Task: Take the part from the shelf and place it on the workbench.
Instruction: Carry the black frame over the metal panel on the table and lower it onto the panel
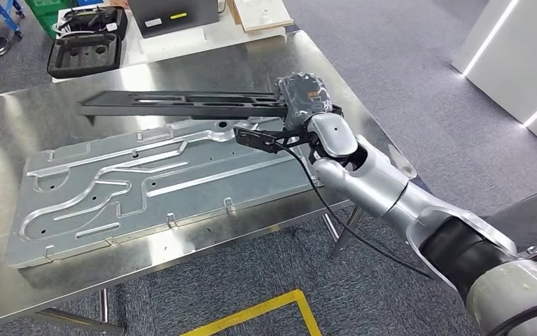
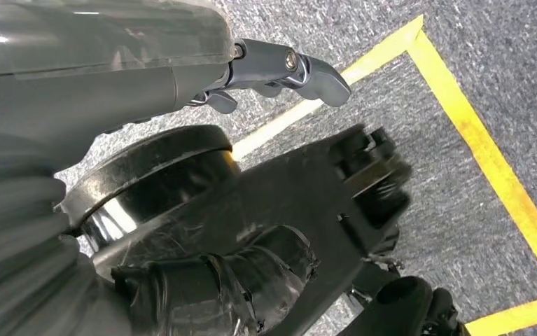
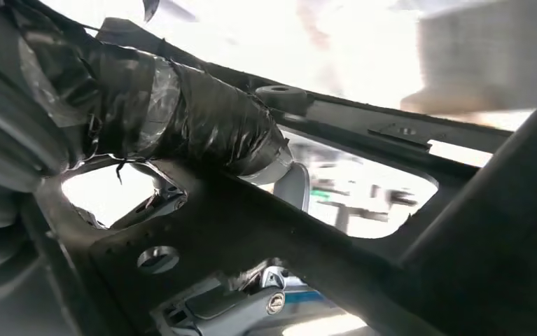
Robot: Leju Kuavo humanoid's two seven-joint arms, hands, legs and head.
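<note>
**Long black part held over the steel workbench**

The right hand [image 1: 306, 105] grips one end of the part [image 1: 181, 103], a long, flat black bar with slots and cut-outs along its length. Its fingers are closed around that end; in the right wrist view a thumb [image 3: 202, 126] wrapped in glossy black tape lies across the part's [image 3: 265, 231] dark matte frame, which has round holes and angular openings. From the fingers the bar reaches away over the workbench [image 1: 335, 77], well past the hand, and appears to be held above the surface rather than lying on it.

Just below the fingers and the bar lies a large metal plate [image 1: 146, 189], pale grey and dull, with curved raised channels, small tabs along its edges and a few drilled holes. The workbench itself is brushed stainless steel with a shiny, reflective top.

Beyond the bar's far end, on a white table behind the bench, sit two black foam-lined cases [image 1: 87, 42]; what they hold cannot be made out.

The left hand [image 2: 279, 70] hangs over grey carpet with yellow floor tape [image 2: 475, 133]; it holds a black tool-like object, its grey metal fingers slightly curled and apart.
</note>
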